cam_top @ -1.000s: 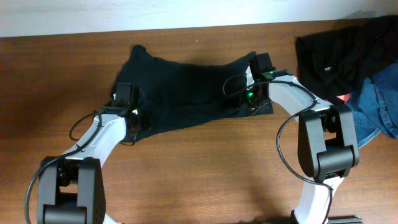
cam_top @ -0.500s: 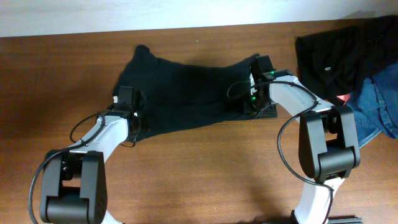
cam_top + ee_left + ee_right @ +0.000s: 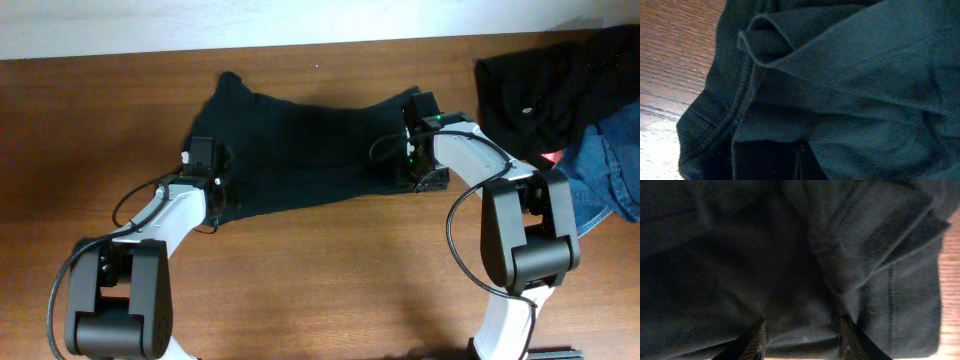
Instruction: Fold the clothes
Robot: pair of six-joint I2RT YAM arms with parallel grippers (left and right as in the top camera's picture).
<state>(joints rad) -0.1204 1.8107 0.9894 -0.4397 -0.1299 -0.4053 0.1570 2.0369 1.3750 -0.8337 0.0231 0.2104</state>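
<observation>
Overhead: right claw (image 3: pixel 418 172) part-open on the black T-shirt (image 3: pixel 300 150) — left claw (image 3: pixel 212 195), cannot tell.

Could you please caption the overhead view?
Left gripper and right gripper at opposite edges of a black T-shirt on a wooden table.

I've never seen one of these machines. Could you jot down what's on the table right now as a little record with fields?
Surface: wooden table
Main item: black T-shirt, wrinkled, folded in half
Left tool: at the shirt's left edge; grip unclear
Right tool: at the shirt's right edge, fingers apart with cloth between them
Waiting pile: black garment and blue denim, far right
</observation>
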